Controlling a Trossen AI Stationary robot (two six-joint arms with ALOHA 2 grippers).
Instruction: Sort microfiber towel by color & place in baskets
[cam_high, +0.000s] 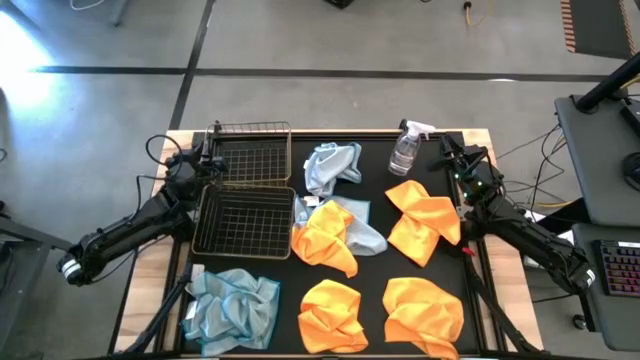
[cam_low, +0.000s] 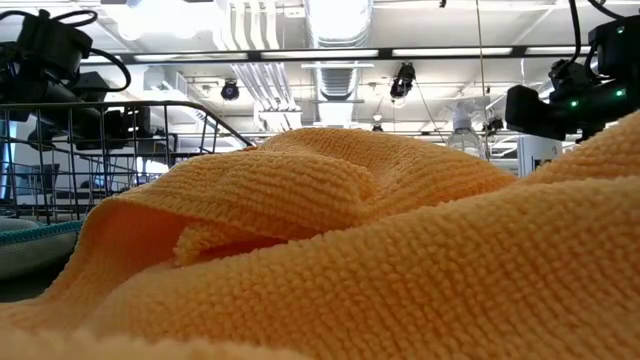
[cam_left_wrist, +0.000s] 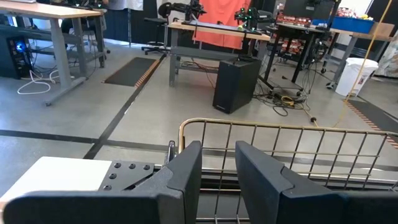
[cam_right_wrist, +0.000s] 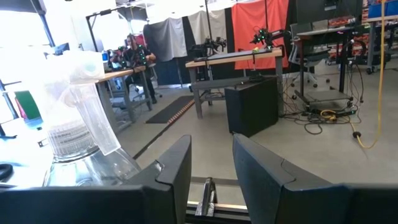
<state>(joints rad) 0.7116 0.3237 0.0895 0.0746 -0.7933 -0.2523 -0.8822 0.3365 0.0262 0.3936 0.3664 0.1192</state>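
Nothing is sorted yet: both baskets (cam_high: 246, 190) sit empty at far left, while orange and blue-grey towels (cam_high: 345, 240) lie across the counter (cam_high: 160, 275). Both arms' fingers (cam_left_wrist: 217, 180) stand slightly apart, holding nothing.

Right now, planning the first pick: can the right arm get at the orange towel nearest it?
Probably yes. The right gripper sits beside the spray bottle, and the orange towel lies uncovered just below, with nothing between.

Nubbly looped orange cloth towels (cam_high: 331, 312), bronze wire-mesh metal baskets (cam_high: 243, 222), clear glossy plastic spray bottle (cam_high: 406, 150), matt black mat (cam_high: 370, 270)
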